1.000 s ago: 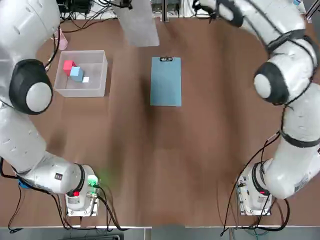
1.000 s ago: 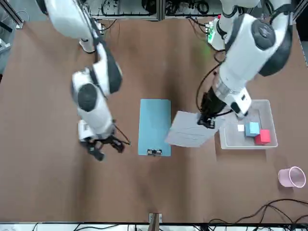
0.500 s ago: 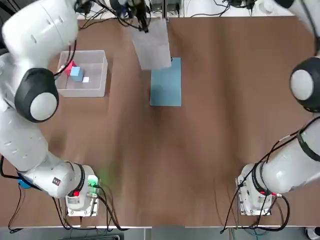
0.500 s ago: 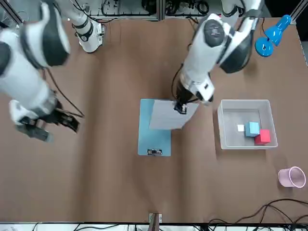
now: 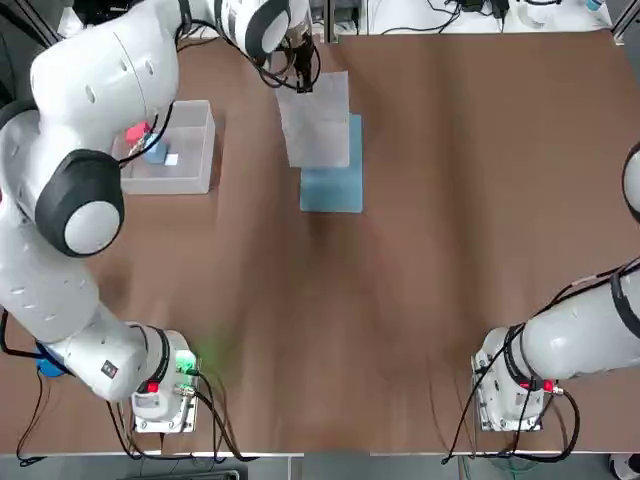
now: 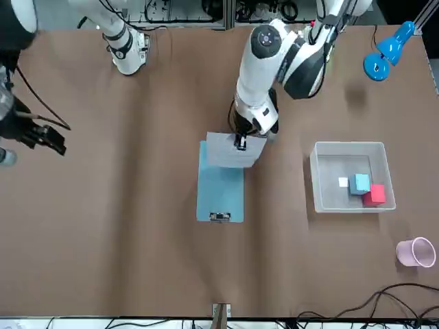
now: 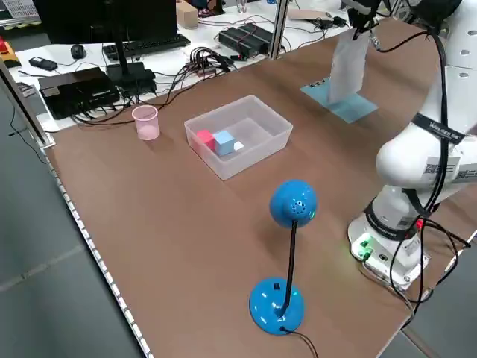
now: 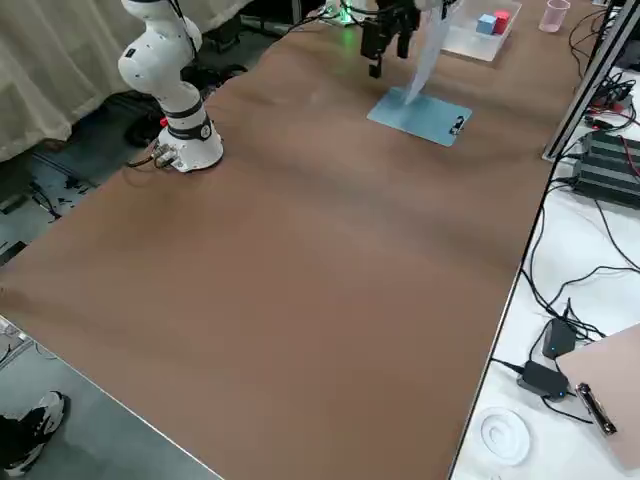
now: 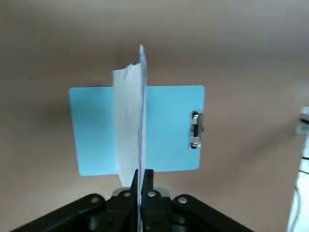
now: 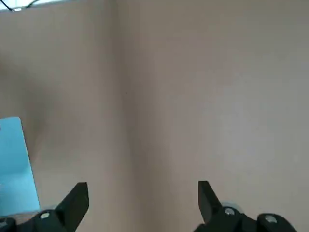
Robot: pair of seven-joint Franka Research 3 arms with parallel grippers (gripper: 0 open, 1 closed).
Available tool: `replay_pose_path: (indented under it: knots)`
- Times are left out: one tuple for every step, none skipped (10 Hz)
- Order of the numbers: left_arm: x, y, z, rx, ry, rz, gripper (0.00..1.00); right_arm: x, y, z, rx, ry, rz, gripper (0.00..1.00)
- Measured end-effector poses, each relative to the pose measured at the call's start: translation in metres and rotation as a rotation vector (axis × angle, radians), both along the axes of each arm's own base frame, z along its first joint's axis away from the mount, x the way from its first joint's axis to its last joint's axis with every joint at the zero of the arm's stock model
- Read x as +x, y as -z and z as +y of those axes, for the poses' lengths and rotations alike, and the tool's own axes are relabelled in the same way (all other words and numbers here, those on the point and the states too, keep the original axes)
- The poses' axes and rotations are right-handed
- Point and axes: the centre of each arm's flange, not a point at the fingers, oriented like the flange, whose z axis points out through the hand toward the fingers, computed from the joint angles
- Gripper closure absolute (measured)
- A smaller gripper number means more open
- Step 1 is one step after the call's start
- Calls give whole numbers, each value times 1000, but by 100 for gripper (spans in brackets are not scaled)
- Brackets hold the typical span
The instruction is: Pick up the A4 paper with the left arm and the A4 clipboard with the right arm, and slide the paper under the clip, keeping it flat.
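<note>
My left gripper (image 5: 300, 78) is shut on one edge of the white A4 paper (image 5: 318, 125), which hangs edge-on above the table in the left wrist view (image 9: 129, 125). Below it the light-blue A4 clipboard (image 6: 219, 188) lies flat on the brown table, its near end showing (image 5: 332, 188). The clip (image 6: 219, 216) sits at the board's far short edge, uncovered in the left wrist view (image 9: 195, 129) but hidden by the sheet from above. My right gripper (image 6: 49, 137) is open and empty far off to the robot's right, well away from the clipboard (image 10: 12, 164).
A clear plastic bin (image 5: 208, 140) with red, blue and white blocks stands left of the clipboard. A pink cup (image 6: 416, 252) sits beyond the bin. A blue desk lamp (image 6: 387, 51) stands at the left near corner. Cables run along the far edge.
My left gripper has carried the paper from beside the bin to over the clipboard. The right arm has swung away to the robot's right.
</note>
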Motion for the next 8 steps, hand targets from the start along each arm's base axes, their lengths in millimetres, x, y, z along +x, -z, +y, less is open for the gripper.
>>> replay_pose_path:
  knots:
    - [-1,5,-6,-10,-22,-21,99,-3,1,-8,0,-37,-8,0]
    - [0,12,-13,-29,-42,-35,99,-3,1,-23,-3,-89,-14,0]
    - [3,17,-16,-48,-58,-47,99,-3,-1,-42,-6,-123,-20,0]
    - [4,23,-19,-43,-59,-60,99,-4,-8,-59,-10,-127,-36,0]
    - [-1,34,-25,-17,-44,-68,99,-5,-18,-68,-14,-125,-58,0]
    - [-18,54,-41,23,-5,-66,99,-5,-26,-68,-15,-127,-72,0]
    - [-45,77,-58,63,36,-48,99,-5,-27,-65,-15,-133,-75,0]
    - [-70,96,-70,91,69,-28,99,-5,-27,-62,-14,-138,-72,0]
